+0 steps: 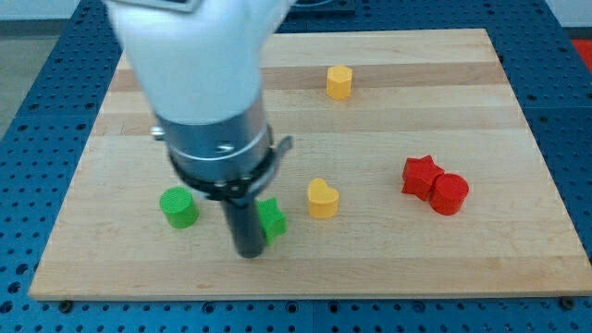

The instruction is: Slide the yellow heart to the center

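Note:
The yellow heart [322,198] lies on the wooden board [388,111], a little below and right of the board's middle. My tip [248,251] is at the view's lower left of the heart, touching or just beside the green star [272,219], which sits between the tip and the heart. The star is partly hidden by the rod. The arm's white and metal body covers the upper left of the view.
A green cylinder [178,207] stands left of my tip. A yellow hexagon [339,81] lies near the view's top. A red star [420,176] and a red cylinder [450,194] touch each other at the right.

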Robot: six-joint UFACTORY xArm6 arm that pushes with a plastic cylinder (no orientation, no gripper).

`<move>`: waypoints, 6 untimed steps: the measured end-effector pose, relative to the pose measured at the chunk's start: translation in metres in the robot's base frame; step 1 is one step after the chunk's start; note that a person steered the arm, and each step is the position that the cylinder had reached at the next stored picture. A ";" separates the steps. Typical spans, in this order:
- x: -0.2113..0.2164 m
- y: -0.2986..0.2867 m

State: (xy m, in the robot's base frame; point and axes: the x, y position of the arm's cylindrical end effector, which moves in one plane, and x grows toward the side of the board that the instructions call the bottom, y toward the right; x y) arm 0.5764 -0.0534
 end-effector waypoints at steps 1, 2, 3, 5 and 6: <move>0.000 0.039; 0.000 0.061; 0.001 0.061; -0.090 0.073; -0.161 0.055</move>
